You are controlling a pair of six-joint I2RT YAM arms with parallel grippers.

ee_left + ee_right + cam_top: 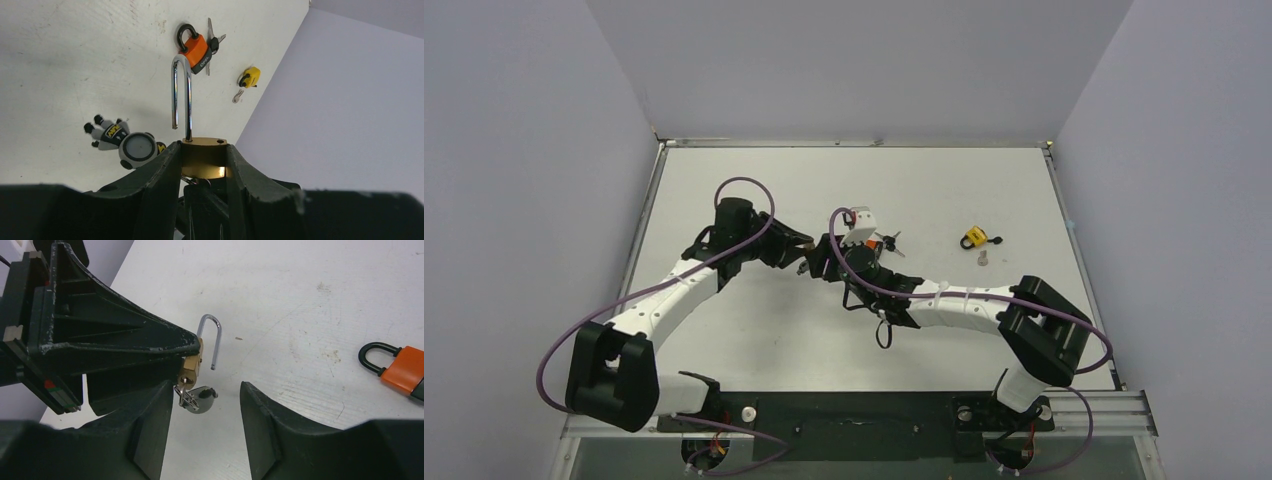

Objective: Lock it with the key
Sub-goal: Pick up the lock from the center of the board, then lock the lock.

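Note:
My left gripper (pixel 202 150) is shut on the body of a brass padlock (pixel 204 157). Its steel shackle (pixel 181 90) stands open, one leg out of the body. In the right wrist view the padlock (pixel 191 369) hangs from the left gripper's fingers (pixel 125 340), with a key (pixel 200 397) and its ring in the bottom of the lock. My right gripper (pixel 205 390) is open, and the key lies between its fingers, close to the left one. In the top view the left gripper (pixel 804 250) and the right gripper (pixel 824 262) meet at the table's middle.
An orange padlock (pixel 196 50) with keys lies on the table just beyond, and also shows in the right wrist view (pixel 402 367). A yellow padlock (pixel 972 238) and a loose key (pixel 982 259) lie to the right. A small robot-figure keychain (pixel 127 142) hangs from the brass padlock's key ring.

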